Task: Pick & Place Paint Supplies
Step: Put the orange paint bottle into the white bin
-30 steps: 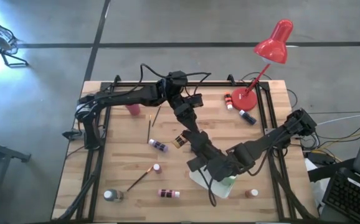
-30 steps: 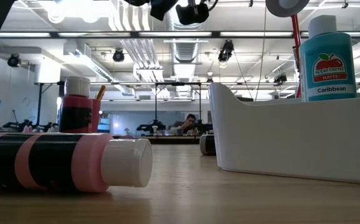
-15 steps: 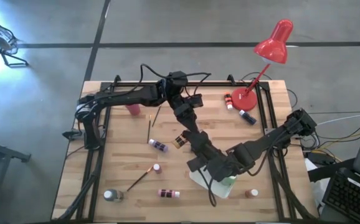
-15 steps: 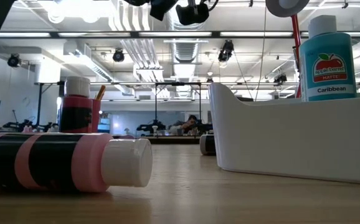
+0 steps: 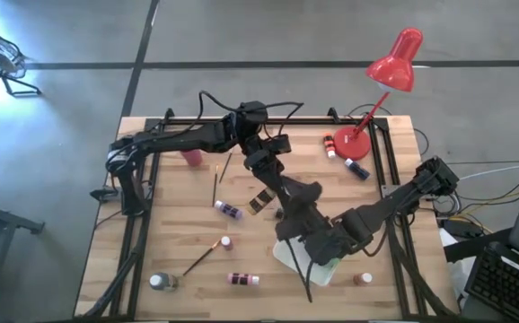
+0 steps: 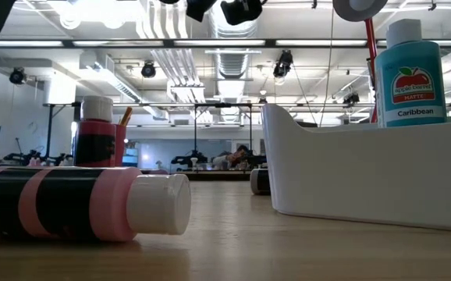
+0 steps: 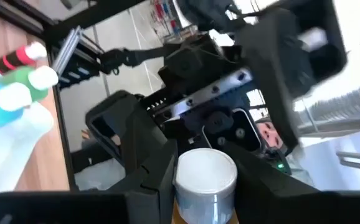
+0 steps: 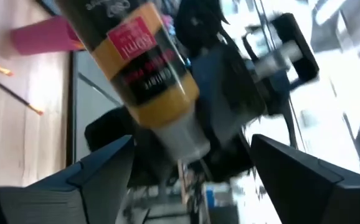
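Bright overhead light; blurred wrist views

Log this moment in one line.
left gripper: shut on yellow-labelled bottle | right gripper: open, facing bottle | place: above table

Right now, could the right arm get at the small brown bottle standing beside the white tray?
Probably yes: the brown bottle stands alone well away from the right claw, which is open high above the table, with nothing between them.
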